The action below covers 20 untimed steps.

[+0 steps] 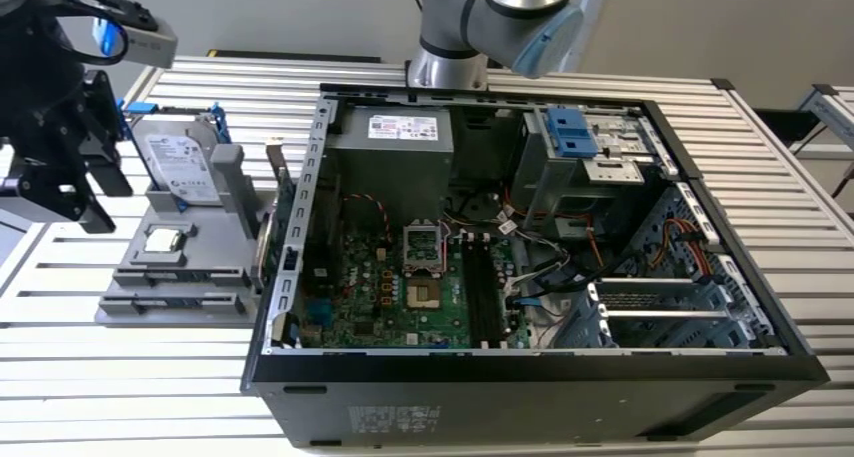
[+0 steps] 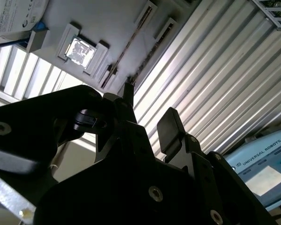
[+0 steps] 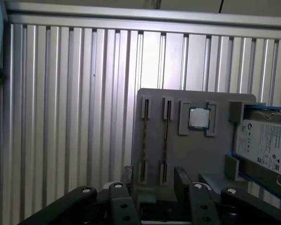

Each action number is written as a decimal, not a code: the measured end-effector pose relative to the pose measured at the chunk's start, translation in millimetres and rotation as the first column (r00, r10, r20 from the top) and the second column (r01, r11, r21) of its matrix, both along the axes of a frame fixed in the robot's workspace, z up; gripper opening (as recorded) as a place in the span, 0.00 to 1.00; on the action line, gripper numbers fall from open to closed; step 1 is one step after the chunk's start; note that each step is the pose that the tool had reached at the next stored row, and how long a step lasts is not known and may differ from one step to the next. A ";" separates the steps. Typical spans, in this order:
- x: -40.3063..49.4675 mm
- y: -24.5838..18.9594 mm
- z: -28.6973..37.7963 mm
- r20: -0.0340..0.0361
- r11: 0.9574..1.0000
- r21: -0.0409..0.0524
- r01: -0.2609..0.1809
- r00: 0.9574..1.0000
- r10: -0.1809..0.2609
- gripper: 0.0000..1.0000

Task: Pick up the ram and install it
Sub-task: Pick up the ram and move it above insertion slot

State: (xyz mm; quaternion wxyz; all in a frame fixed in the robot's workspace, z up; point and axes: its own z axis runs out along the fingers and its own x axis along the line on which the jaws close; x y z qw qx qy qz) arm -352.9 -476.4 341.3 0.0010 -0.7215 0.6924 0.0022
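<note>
Ribbed metal worktop (image 1: 107, 377). An open computer case (image 1: 534, 397) lies on it with the motherboard exposed; the power supply (image 1: 400, 162) carries a white label. Claw (image 3: 154, 176) hangs to the exterior view's left of the grey holder (image 1: 174, 277), spread wide with nothing between. Hard drive (image 1: 180, 162), white printed label, sits tilted in the holder. Ram (image 3: 165, 136): thin strip, edge-on in a holder slot, clear of the claw. Processor (image 1: 163, 240) sits in its recess.

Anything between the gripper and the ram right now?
Nothing visible. In the first wrist view the open gripper hangs near the grey fixture, and the ram stands on edge in its slot, with only open space between them.
</note>
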 end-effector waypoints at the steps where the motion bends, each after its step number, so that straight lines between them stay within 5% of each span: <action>1: 0.0 0.0 -0.7 0.000 1.000 0.000 0.000 1.000 0.000 1.00; 20: 0.0 0.0 -10.9 0.000 1.000 -0.004 0.000 1.000 0.000 1.00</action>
